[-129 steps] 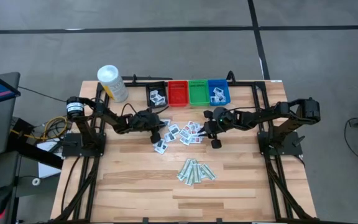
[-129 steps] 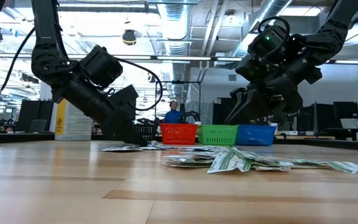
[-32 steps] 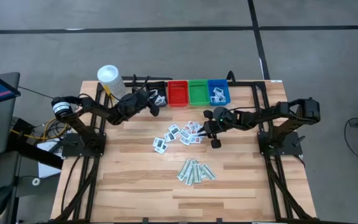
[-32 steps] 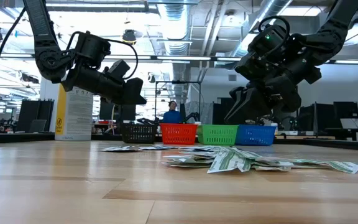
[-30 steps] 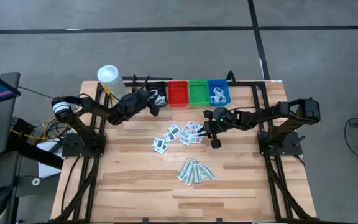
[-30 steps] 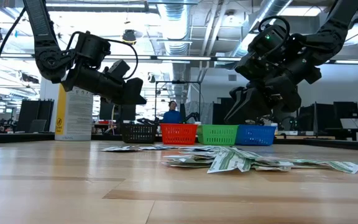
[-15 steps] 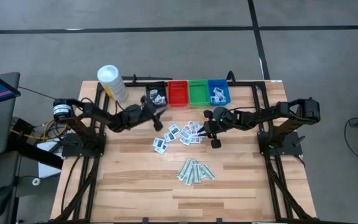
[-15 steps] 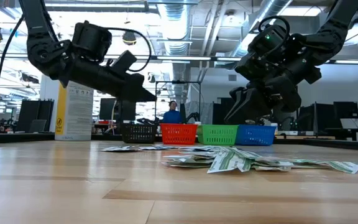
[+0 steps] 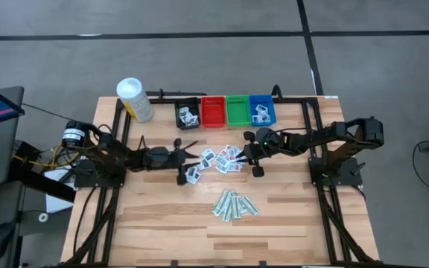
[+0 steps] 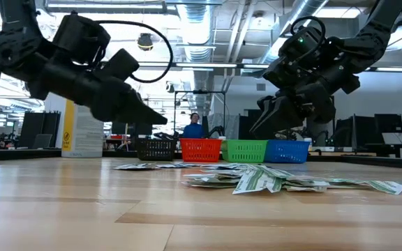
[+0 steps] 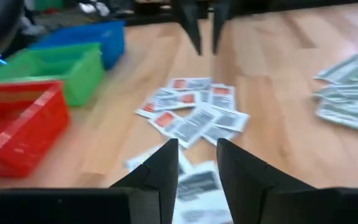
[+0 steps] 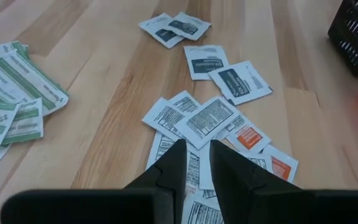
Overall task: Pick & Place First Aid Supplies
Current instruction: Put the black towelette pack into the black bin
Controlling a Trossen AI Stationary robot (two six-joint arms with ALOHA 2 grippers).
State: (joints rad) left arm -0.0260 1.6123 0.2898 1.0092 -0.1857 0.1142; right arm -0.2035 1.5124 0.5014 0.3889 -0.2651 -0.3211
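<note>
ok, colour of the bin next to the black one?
Red bin, between black bin and green bin; clearest in the high view.

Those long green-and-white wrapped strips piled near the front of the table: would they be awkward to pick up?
Probably. The green-and-white strips lie flat and overlapping on the wooden table, so lifting just one may be hard. They look thin and papery, so likely light and bendy. In the low view some ends curl upward, perhaps giving an edge to grab.

packets [image 12: 213, 121] printed, canister label [image 10: 82, 129] printed, nothing legible
</note>
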